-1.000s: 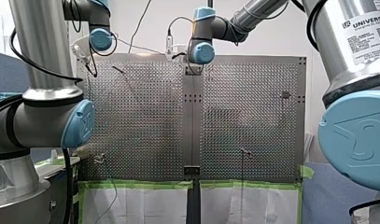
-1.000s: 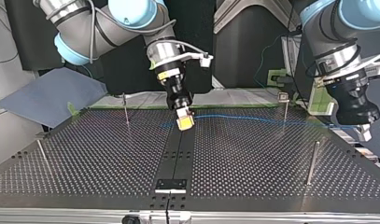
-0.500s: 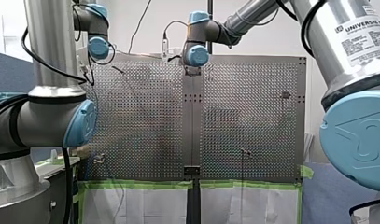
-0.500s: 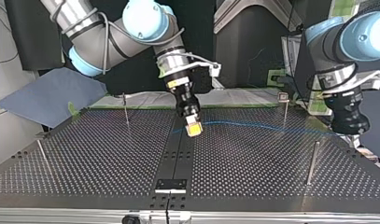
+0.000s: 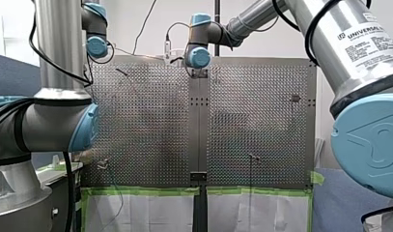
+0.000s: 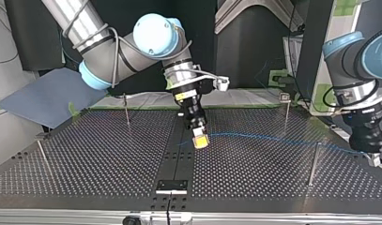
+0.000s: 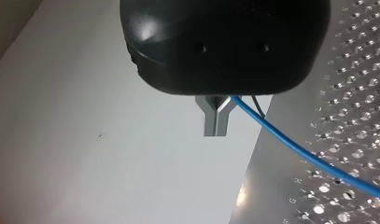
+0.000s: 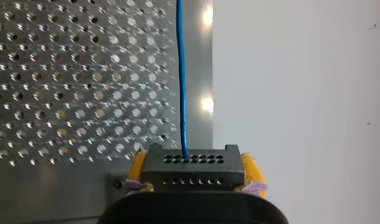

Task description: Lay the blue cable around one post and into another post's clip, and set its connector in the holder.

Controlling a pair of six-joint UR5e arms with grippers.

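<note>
Blue cable [image 6: 254,136] stretches above the perforated surface [image 6: 85,159]. It runs from its black connector [image 8: 193,165], clamped between the yellow pads of our right tool [image 6: 201,142] over the surface's middle, to our left tool [image 7: 216,122], metal fingers pinched together on it at the surface's edge.

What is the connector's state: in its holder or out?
Out: the connector sits clamped between my right gripper's yellow pads, blue cable leading from it.

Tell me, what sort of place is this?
Probably a robotics lab bench: two robot arms stretch a blue cable, my left claw on the cable, my right claw on its connector, over a perforated metal table with upright posts.
</note>
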